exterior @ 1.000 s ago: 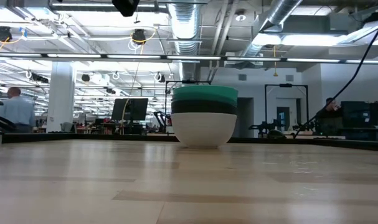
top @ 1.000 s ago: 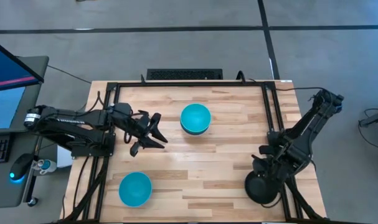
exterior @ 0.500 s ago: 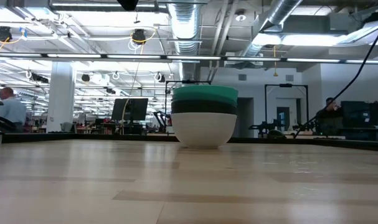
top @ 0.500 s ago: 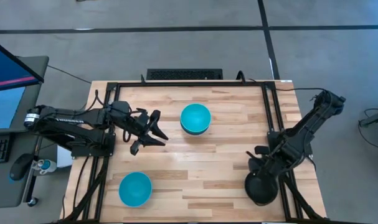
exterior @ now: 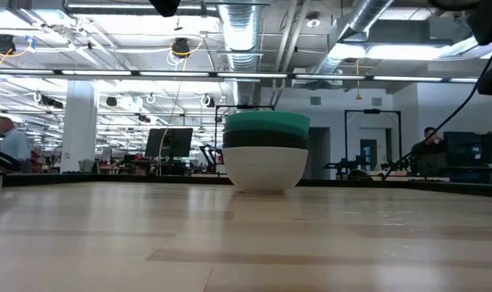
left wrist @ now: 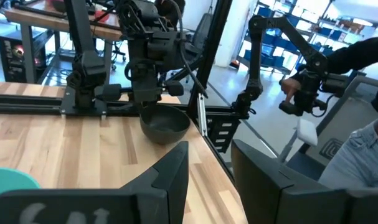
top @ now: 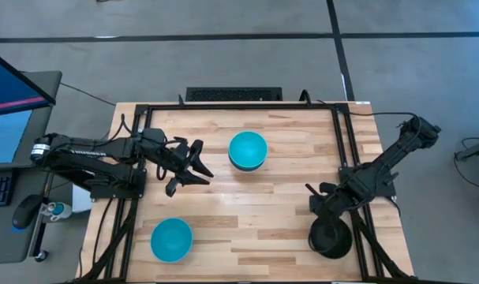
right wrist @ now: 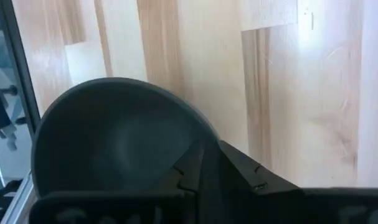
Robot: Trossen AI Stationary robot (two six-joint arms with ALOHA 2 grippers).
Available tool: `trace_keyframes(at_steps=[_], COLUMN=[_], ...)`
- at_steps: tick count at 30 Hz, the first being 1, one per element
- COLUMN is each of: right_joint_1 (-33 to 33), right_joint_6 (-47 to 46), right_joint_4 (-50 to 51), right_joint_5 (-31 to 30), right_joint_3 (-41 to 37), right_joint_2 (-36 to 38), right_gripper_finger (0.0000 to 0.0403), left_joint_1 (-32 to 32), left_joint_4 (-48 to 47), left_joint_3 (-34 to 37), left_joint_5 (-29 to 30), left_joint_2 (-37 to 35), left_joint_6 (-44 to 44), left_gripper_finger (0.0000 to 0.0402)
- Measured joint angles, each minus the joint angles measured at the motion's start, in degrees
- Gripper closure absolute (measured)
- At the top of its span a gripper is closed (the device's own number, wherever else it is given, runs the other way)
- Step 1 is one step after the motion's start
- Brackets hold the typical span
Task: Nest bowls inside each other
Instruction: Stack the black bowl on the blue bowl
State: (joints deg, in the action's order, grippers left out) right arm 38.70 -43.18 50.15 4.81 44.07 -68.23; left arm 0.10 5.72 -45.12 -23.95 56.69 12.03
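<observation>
- At about 4 o'clock on the table (top: 286, 205), the right gripper (top: 327, 223) is clamped on the rim of a black bowl (top: 331, 239); the right wrist view shows one finger inside the bowl (right wrist: 114, 155) and one outside its wall.
- Since a second ago, bowl and gripper have shifted slightly inward from the table's right edge, and the arm's elbow has swung a little further out.
- Left wrist view: the black bowl (left wrist: 165, 124) hangs under the right gripper (left wrist: 145, 93), clear of the wood.
- Stack of bowls (top: 247, 151) just above table centre, toward 12 o'clock, turquoise on top; unchanged. Low view shows white at the bottom, black and green bands above (exterior: 266, 154).
- Single turquoise bowl (top: 171, 240) at 7 o'clock, unmoved.
- Left gripper (top: 190, 166) hovers at 9 o'clock, fingers partly open, holding nothing; barely moved.
</observation>
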Motion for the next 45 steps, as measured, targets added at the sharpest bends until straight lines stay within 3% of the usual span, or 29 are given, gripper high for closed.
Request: trace_keyframes(at_steps=[11, 24, 45], right_joint_1=[-0.93, -0.48, -0.48], right_joint_6=[3.29, 11.60, 11.26], right_joint_4=[0.73, 5.37, 5.10], right_joint_5=[3.38, 2.65, 2.69], right_joint_3=[0.00, 0.00, 0.07], right_joint_2=[0.00, -0.02, -0.02], right_gripper_finger=[0.0339, 0.0339, 0.0339], left_joint_1=[0.00, 0.00, 0.00], left_joint_4=[-0.26, -0.24, -0.22], left_joint_3=[-0.04, -0.04, -0.04], left_joint_5=[0.43, 1.91, 3.00], left_joint_2=[0.00, 0.00, 0.00], left_joint_6=[0.66, 1.09, 2.20], left_gripper_finger=[0.0290, 0.0290, 0.0290])
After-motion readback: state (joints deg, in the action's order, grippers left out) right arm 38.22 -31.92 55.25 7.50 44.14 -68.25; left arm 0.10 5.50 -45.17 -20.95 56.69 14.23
